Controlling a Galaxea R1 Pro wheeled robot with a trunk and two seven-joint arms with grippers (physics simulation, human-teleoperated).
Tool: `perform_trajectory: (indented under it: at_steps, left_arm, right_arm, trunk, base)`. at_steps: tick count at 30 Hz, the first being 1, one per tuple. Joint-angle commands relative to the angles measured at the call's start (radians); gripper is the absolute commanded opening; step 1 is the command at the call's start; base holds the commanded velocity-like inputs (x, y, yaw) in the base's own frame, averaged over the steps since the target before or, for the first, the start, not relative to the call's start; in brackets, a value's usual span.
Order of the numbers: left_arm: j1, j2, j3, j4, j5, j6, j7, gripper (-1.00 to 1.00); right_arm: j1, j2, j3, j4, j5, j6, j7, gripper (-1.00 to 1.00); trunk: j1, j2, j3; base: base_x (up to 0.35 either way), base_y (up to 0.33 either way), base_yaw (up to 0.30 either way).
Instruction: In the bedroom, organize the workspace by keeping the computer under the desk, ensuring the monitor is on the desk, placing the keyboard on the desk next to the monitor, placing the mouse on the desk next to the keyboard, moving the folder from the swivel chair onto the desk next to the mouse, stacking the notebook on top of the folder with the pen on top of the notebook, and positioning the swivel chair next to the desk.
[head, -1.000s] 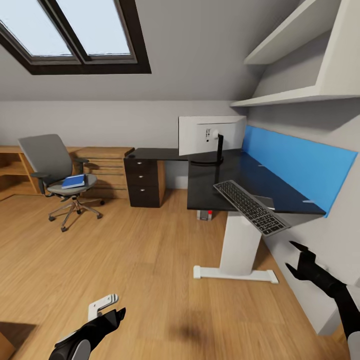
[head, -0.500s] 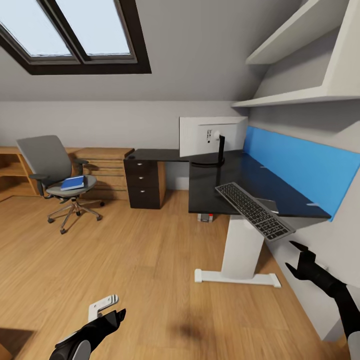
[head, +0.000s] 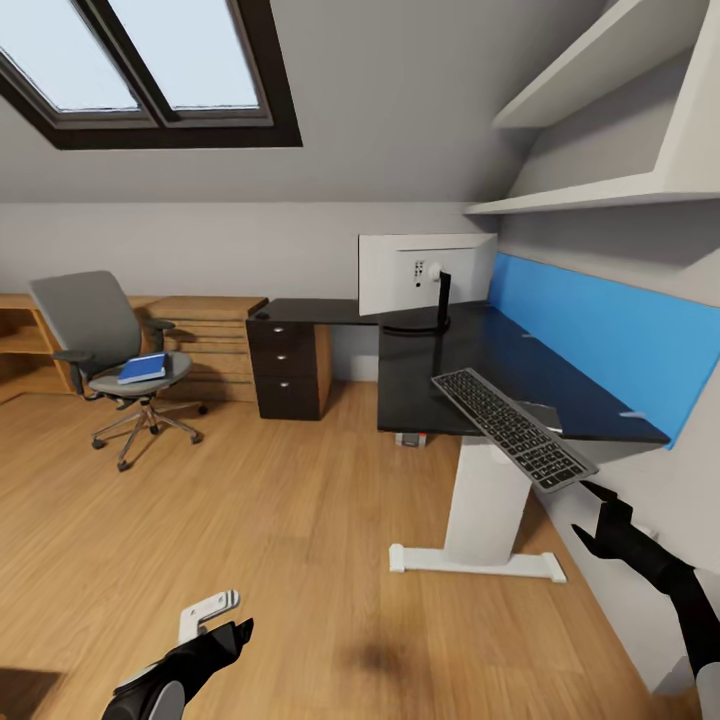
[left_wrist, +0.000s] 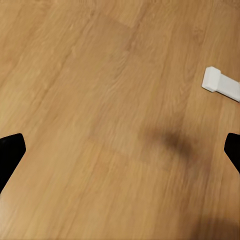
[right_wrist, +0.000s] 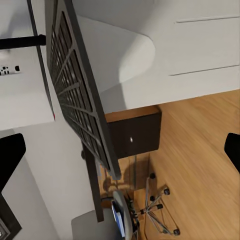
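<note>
Slim silver-framed keyboard (head: 514, 428) overhangs matte black desk (head: 500, 370) edge, near white-backed monitor (head: 425, 272). Blue folder (head: 142, 368) on grey swivel chair (head: 105, 345). Left gripper (head: 225, 620), right gripper (head: 595, 515) both spread, empty.

Left arm: held low, forearm angled forward.
Left gripper (head: 222, 622): jaws spread apart, nothing held.
Right arm: raised at the side.
Right gripper (head: 592, 518): jaws parted, nothing held.

The wide white-backed monitor (head: 425, 272) shows its back, so its screen is hidden. The matte black surface (head: 500, 375) covers most of a small grey box with a red spot (head: 412, 438) beneath it. The black right end effector (head: 597, 515) is cut off at the wrist view's edges.
</note>
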Motion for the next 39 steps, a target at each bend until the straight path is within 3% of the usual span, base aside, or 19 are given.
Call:
perform_trajectory:
  at_steps: [1,26,39]
  left_arm:
    - [-0.001,0.000,0.000,-0.001,0.010,0.004,0.008,1.00]
    - [-0.001,0.000,0.000,0.017,0.007,0.003,0.008,1.00]
    - [-0.001,0.000,-0.001,0.017,0.007,0.004,0.008,1.00]
  right_arm:
    - [-0.001,0.000,-0.004,0.000,0.002,0.006,0.002,1.00]
    - [-0.001,-0.001,-0.004,0.000,0.004,0.006,0.000,1.00]
    - [-0.001,0.000,-0.004,0.000,0.004,0.006,-0.001,1.00]
  trunk:
    - [0.000,0.000,-0.001]
    - [0.000,0.000,-0.001]
    - [0.000,0.000,-0.001]
  base:
    - [0.136,0.000,0.000]
    - [0.125,0.000,0.000]
    - [0.018,0.000,0.000]
